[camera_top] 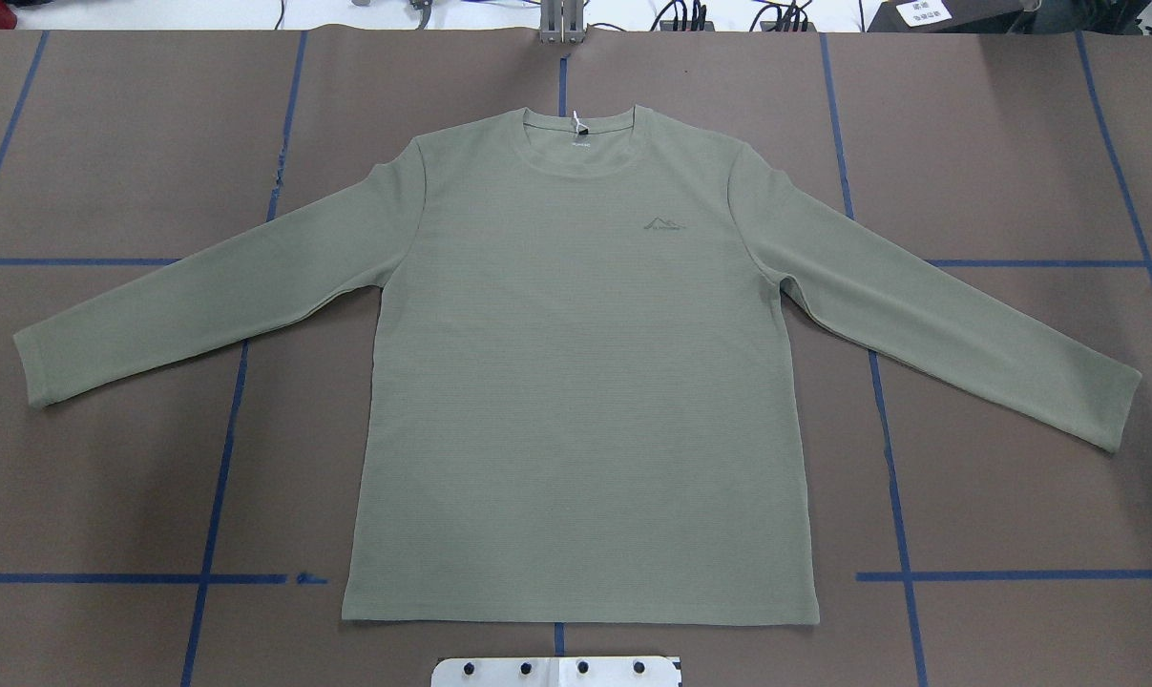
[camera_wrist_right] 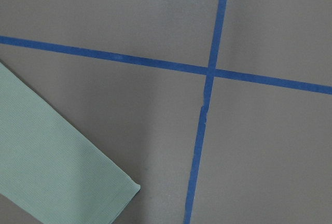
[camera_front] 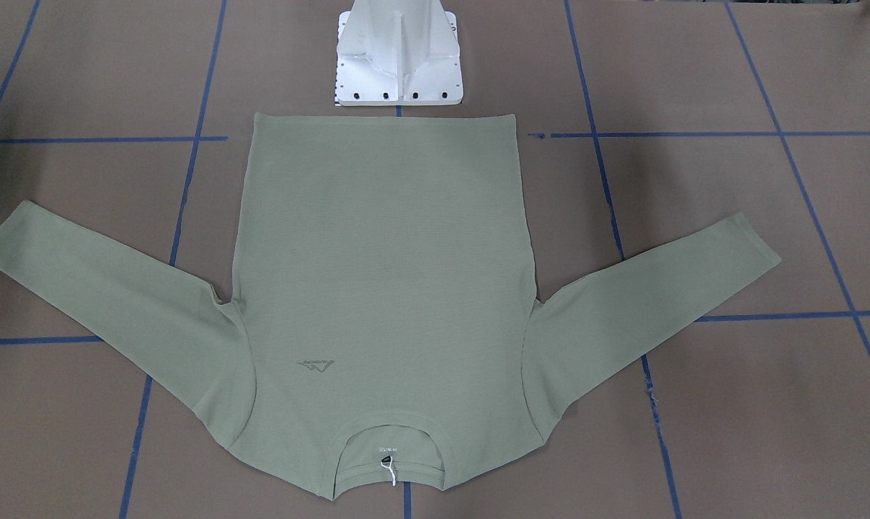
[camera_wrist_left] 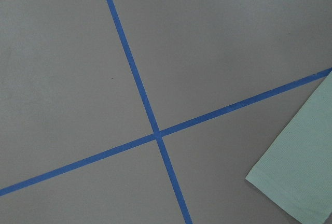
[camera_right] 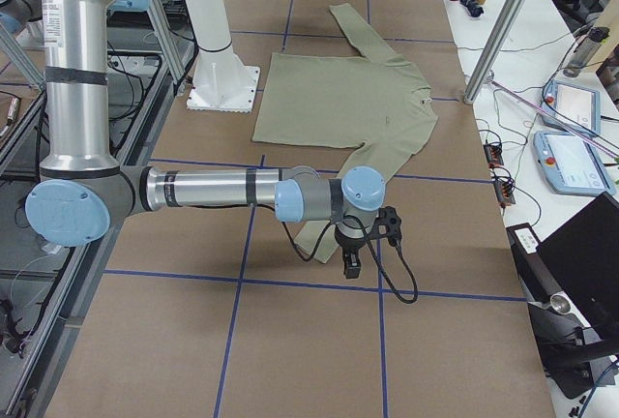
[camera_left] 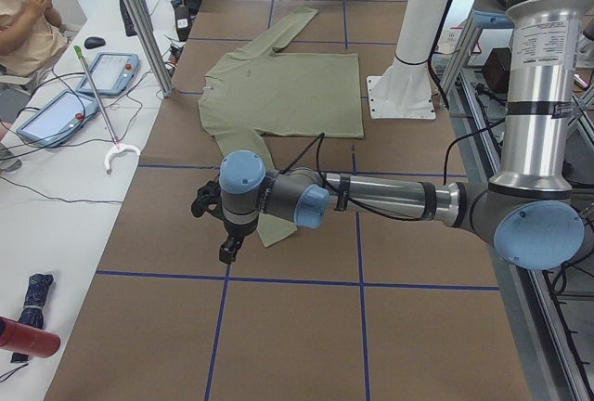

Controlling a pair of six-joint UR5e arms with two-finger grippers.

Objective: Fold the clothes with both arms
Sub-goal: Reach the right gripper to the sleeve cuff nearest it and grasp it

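Note:
The sage-green shirt (camera_top: 576,382) lies flat and face up on the brown table, both sleeves spread out to the sides and the collar on the far side from the base. It also shows in the front view (camera_front: 384,252). My left gripper (camera_left: 227,252) hangs above the table just beyond the near sleeve's cuff, pointing down. My right gripper (camera_right: 352,265) hangs the same way beyond the other cuff. Both show only in the side views, so I cannot tell whether they are open or shut. The left wrist view shows a cuff (camera_wrist_left: 301,172), and the right wrist view shows the other cuff (camera_wrist_right: 52,167).
The white base pedestal (camera_front: 398,65) stands just behind the shirt's hem. Blue tape lines (camera_top: 218,477) grid the table. A desk with control tablets (camera_left: 56,113), a seated person (camera_left: 28,20) and aluminium posts (camera_left: 139,20) border the far side.

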